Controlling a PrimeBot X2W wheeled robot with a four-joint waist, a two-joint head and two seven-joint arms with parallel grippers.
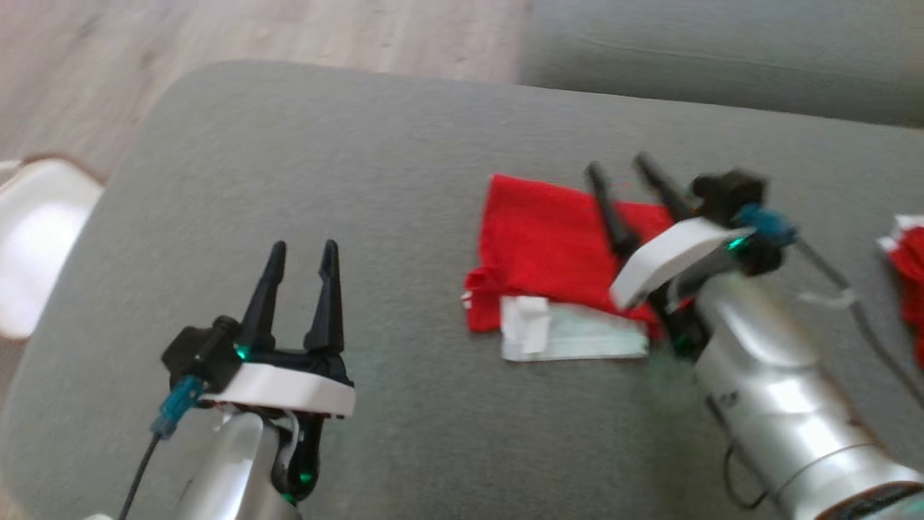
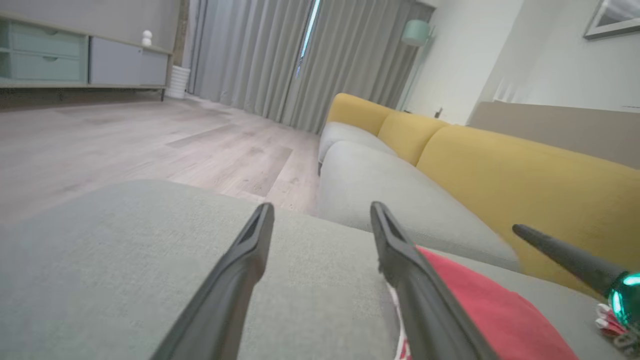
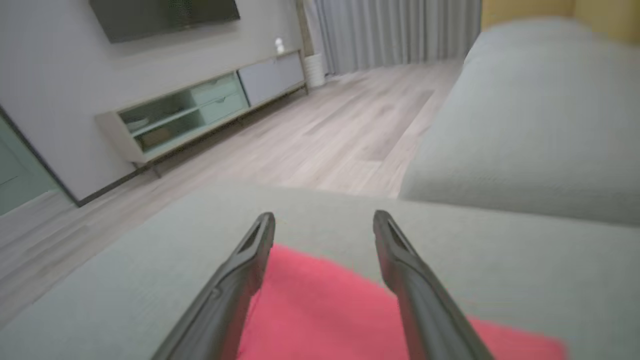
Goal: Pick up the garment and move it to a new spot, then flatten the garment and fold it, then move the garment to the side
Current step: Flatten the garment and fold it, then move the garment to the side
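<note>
The garment (image 1: 548,249) is red with a pale green and white band along its near edge, and it lies folded flat on the grey cushion (image 1: 325,166). My right gripper (image 1: 619,167) hovers over the garment's right part, its jaws open and empty. In the right wrist view the red garment (image 3: 320,310) lies beneath that gripper (image 3: 324,216), apart from it. My left gripper (image 1: 303,249) stands open and empty over bare cushion to the garment's left. In the left wrist view the garment (image 2: 480,310) shows to the right of that gripper (image 2: 322,206).
Another red and white cloth (image 1: 908,267) lies at the cushion's right edge. A white chair seat (image 1: 32,238) stands left of the cushion on wooden floor (image 1: 108,65). Beyond are a grey and yellow sofa (image 2: 450,170) and a low cabinet (image 3: 200,110).
</note>
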